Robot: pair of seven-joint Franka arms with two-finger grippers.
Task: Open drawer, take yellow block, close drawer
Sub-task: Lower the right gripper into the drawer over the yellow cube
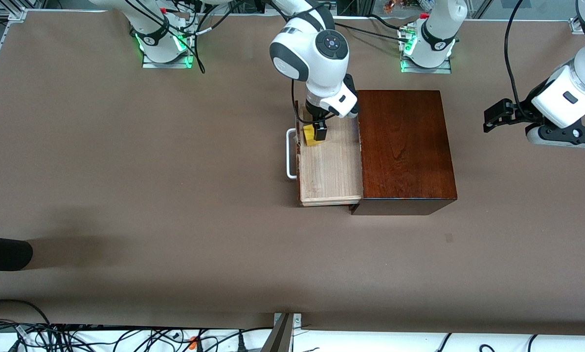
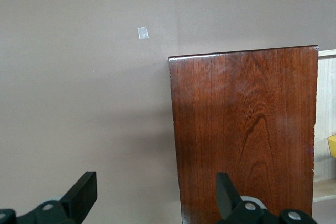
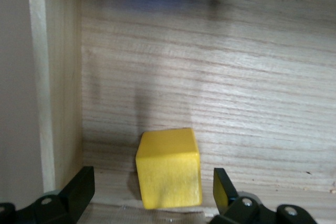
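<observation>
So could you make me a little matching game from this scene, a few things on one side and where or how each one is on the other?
Things:
1. yellow block
2. drawer
3. right gripper
4. left gripper

Places or states:
A. pulled out of the wooden box, pale inside showing
B. open, up in the air near the left arm's end of the table
C. resting on the drawer floor, close to the drawer's front wall
D. open, down in the drawer, one finger on each side of the block

Pairs: 1-C, 2-A, 3-D, 4-B

No readable text, label, brand or number shows on anything.
</observation>
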